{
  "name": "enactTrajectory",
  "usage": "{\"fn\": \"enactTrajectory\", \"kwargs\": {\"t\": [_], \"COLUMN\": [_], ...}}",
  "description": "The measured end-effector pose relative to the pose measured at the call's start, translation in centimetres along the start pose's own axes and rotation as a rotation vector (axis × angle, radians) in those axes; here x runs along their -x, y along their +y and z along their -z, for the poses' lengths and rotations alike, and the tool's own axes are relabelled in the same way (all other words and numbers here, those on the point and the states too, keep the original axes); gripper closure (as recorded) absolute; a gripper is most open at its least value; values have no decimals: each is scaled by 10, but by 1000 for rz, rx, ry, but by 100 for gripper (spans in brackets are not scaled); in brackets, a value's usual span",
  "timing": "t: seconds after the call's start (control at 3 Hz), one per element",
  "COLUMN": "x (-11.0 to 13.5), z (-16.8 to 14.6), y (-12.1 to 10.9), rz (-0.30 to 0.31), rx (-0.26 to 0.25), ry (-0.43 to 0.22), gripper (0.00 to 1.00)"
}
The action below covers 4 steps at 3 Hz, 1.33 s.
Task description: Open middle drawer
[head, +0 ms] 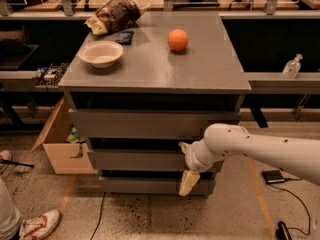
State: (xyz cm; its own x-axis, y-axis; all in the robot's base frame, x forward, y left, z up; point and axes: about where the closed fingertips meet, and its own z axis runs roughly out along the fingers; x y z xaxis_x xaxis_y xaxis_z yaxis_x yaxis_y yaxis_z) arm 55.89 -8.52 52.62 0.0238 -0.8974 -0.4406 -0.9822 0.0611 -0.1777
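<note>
The grey cabinet (150, 69) has three handleless drawer fronts stacked under its top. The middle drawer (135, 160) is the medium-sized front between the wide top drawer (150, 124) and the short bottom drawer (145, 185), and it looks shut. My white arm (260, 146) reaches in from the right. My gripper (186, 165) is at the right end of the middle drawer's front, open, with one cream fingertip (183, 146) at the front's upper edge and the other finger (189, 183) hanging down past its lower edge. It holds nothing.
On the cabinet top are a white bowl (101, 53), an orange (178, 39) and a chip bag (114, 15). An open cardboard box (60, 146) stands on the floor at the left. A person's shoe (37, 224) is at the bottom left. A black device (274, 176) and cables lie on the floor at the right.
</note>
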Motion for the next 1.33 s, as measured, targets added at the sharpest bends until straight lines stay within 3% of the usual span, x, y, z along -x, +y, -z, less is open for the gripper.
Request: {"fn": "enactTrajectory", "kwargs": {"t": [0.67, 1.33], "x": [-10, -42], "z": [-13, -49], "y": [-2, -25], "rz": [15, 54], "rx": [-21, -122], "ry": [29, 98], "gripper": [0, 0]}}
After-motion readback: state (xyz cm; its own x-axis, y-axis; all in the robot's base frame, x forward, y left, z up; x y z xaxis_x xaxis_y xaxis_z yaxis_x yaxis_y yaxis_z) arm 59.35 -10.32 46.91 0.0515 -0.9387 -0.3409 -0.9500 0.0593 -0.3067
